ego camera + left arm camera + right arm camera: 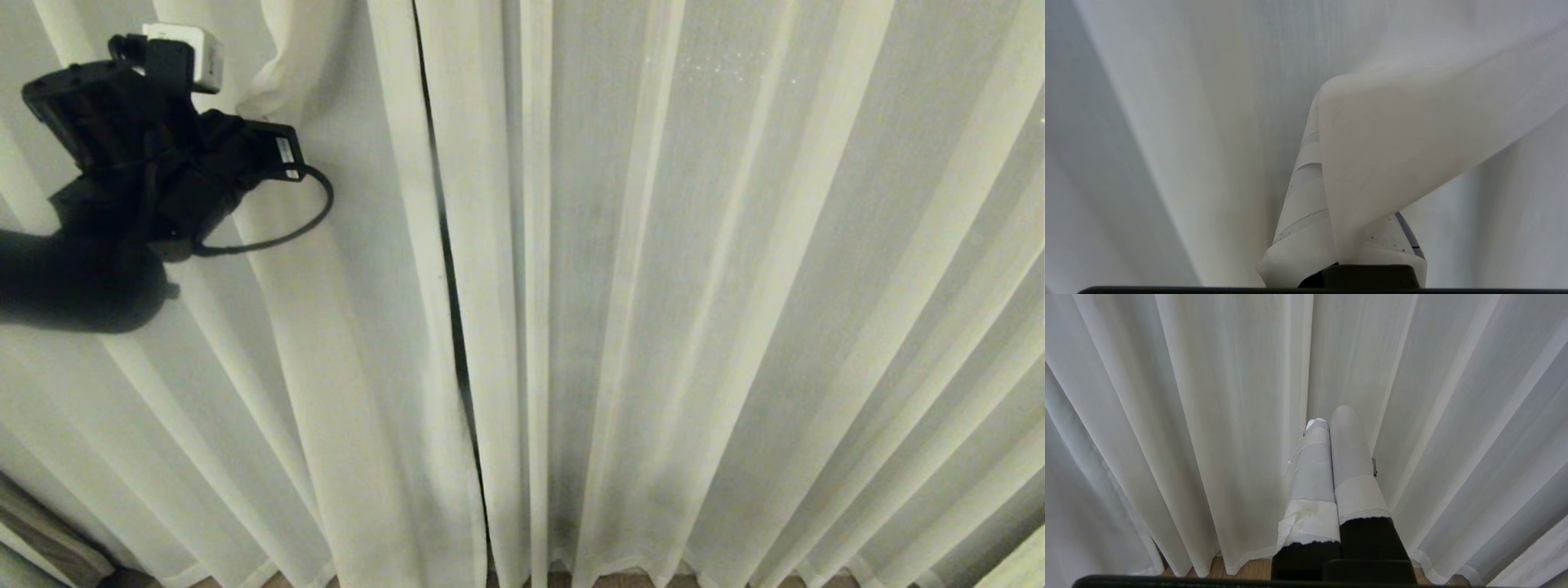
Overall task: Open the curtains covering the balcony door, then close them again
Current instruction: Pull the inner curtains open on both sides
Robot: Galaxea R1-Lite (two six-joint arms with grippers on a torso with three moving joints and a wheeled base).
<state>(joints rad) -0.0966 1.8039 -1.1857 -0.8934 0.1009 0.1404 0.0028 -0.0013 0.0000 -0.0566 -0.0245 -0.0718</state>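
Head camera looked forward and down, close on the curtains, floor at its lower edge. Left wrist camera sat nearly against the fabric. Right wrist camera faced hem and floor. All three shared the curtains.

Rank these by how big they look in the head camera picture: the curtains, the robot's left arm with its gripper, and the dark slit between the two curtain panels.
1. The curtains: they fill nearly the whole view.
2. The left arm with its left gripper, though it sits nearer the camera, which enlarges it.
3. The dark slit: long but very thin.
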